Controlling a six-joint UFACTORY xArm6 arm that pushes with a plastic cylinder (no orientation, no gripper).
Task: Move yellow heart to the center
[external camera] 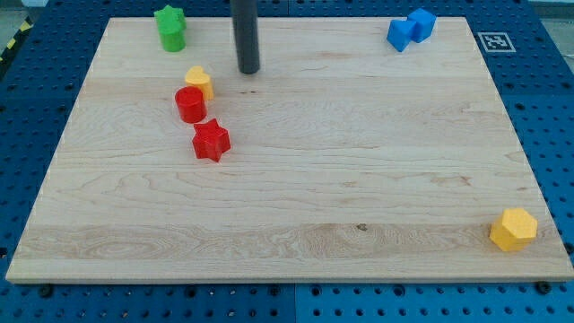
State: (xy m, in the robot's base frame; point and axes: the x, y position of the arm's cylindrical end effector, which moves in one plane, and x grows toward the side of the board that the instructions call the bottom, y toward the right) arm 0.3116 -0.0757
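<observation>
The yellow heart sits on the wooden board at the upper left, touching the red cylinder just below it. My tip is down on the board a little to the right of the yellow heart and slightly above it, with a small gap between them. The dark rod rises from it out of the view's top.
A red star lies below the red cylinder. A green star is at the top left. Two blue blocks touch at the top right. A yellow hexagon is at the bottom right corner.
</observation>
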